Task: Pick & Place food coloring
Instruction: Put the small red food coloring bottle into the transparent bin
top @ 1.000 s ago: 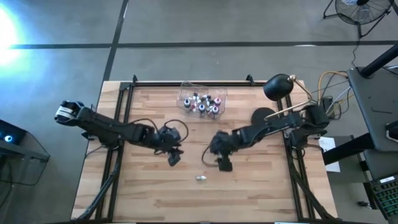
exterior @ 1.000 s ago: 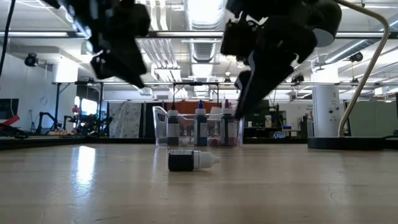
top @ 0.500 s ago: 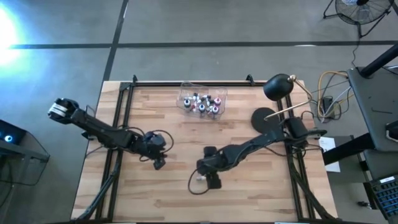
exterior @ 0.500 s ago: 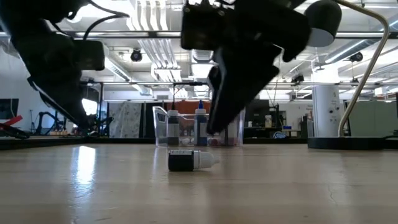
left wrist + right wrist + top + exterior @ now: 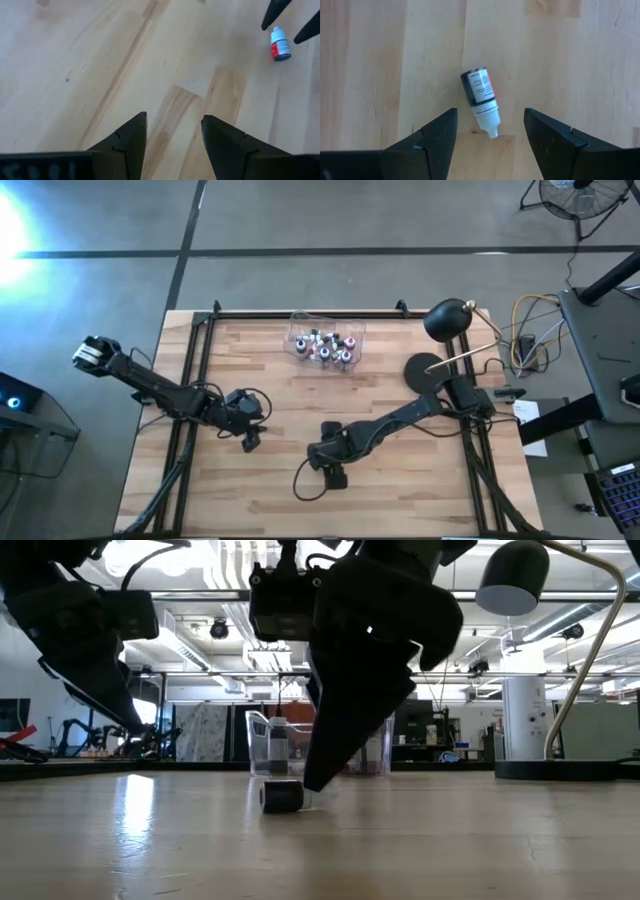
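At lower centre of the high view, the right gripper (image 5: 490, 137), jaws apart, straddles a lying food coloring bottle (image 5: 481, 100) for pickup; closing comes next, while the left gripper (image 5: 172, 132) waits open.

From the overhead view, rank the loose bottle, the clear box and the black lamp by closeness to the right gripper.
1. Loose bottle, lying between the open right gripper fingers.
2. Clear box, at the table's far edge, middle.
3. Black lamp, far right corner.
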Available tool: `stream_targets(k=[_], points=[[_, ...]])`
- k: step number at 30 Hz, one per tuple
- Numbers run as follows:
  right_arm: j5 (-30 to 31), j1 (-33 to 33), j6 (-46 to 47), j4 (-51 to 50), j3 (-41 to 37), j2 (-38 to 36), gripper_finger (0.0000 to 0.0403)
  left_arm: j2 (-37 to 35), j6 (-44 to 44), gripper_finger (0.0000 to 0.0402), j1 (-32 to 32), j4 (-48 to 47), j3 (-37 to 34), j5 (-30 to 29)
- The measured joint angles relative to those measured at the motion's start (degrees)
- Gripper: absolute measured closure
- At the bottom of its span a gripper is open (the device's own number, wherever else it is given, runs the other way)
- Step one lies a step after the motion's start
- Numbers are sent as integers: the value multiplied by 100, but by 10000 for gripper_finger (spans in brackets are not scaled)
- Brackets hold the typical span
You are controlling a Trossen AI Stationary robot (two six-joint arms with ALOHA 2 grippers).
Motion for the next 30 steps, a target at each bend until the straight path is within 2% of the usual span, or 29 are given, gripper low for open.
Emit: stream_targets(k=[11,18,30], points=[[-8,7,-17,98,-99,0,179,-29,194,239,4,4,-26,-1],[-18,22,-392,107,-269,0,181,-29,137,239,4,4,-28,-4],[-19,20,-931,526,-364,-2,245,-27,-271,239,9,2,-31,-43]])
